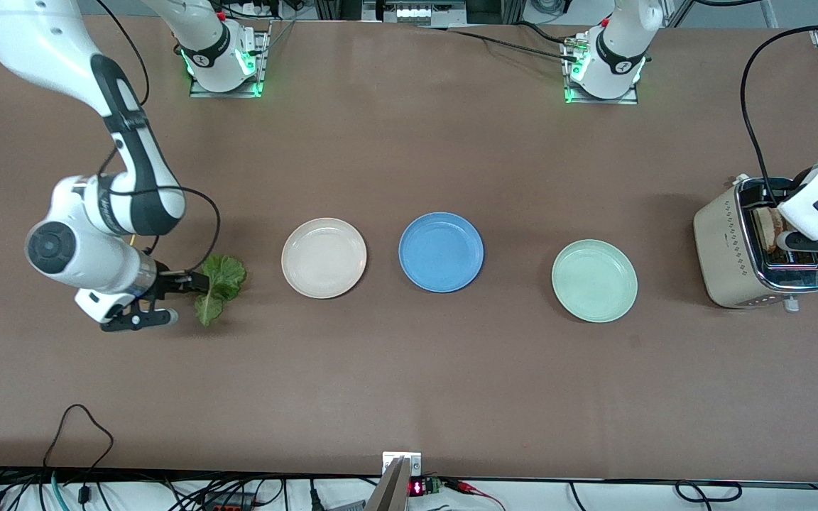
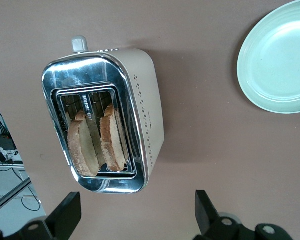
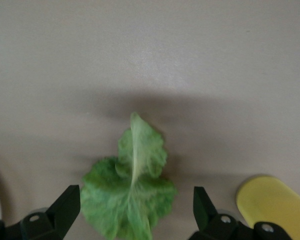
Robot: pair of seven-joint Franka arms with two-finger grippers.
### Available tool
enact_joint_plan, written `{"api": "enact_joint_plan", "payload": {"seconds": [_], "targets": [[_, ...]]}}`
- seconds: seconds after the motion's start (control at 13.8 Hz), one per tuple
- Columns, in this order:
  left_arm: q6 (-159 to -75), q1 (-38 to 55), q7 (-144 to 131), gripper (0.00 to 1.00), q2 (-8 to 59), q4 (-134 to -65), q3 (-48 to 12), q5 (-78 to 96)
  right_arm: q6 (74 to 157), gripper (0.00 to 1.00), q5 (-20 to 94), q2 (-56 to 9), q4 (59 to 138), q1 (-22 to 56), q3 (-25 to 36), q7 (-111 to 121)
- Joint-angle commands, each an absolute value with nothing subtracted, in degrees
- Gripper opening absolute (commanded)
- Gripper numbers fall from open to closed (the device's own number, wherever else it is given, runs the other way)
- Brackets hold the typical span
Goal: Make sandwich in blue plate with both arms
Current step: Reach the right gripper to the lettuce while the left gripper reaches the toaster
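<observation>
Left hand (image 2: 135, 220) spread wide over toaster (image 2: 140, 110) holding two bread slices (image 2: 97, 142); right hand (image 3: 135, 220) likewise over lettuce (image 3: 132, 192); blue plate (image 1: 441, 252) bare.

Two toast slices (image 2: 96, 142) stand in the toaster (image 2: 140, 105) (chrome-topped); left gripper (image 2: 135, 217) spread above.

Bare table (image 1: 409, 369) around blue plate (image 1: 441, 252)

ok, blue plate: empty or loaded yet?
Empty. The blue plate is bare; both bread slices stand in the toaster slots, and the lettuce leaf lies on the table toward the right arm's end.
</observation>
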State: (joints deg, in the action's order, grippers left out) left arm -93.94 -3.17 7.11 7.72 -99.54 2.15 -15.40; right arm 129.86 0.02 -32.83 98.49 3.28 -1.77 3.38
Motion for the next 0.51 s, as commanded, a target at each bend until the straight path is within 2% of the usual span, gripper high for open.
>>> {"api": "enact_joint_plan", "payload": {"seconds": [0.0,0.29,0.36,0.43], "targets": [[-96.3,-4.0,6.7,1.00,5.6,-102.7,1.9,-16.7,135.2,1.00,0.0,-36.2,97.6,3.3,-2.1,2.5],[-98.4,-4.3,6.6,0.99,6.0,-103.7,2.0,-16.7,138.3,1.00,0.1,-38.6,97.4,3.6,-2.2,2.5],[-100.8,-5.3,6.6,0.98,6.0,-104.9,2.0,-16.8,138.3,0.97,0.1,-38.7,97.4,3.7,-2.2,2.5],[-103.8,-6.1,6.6,0.98,5.6,-107.2,1.9,-17.4,138.3,0.86,0.1,-38.7,97.4,3.7,-2.1,2.6]]}}
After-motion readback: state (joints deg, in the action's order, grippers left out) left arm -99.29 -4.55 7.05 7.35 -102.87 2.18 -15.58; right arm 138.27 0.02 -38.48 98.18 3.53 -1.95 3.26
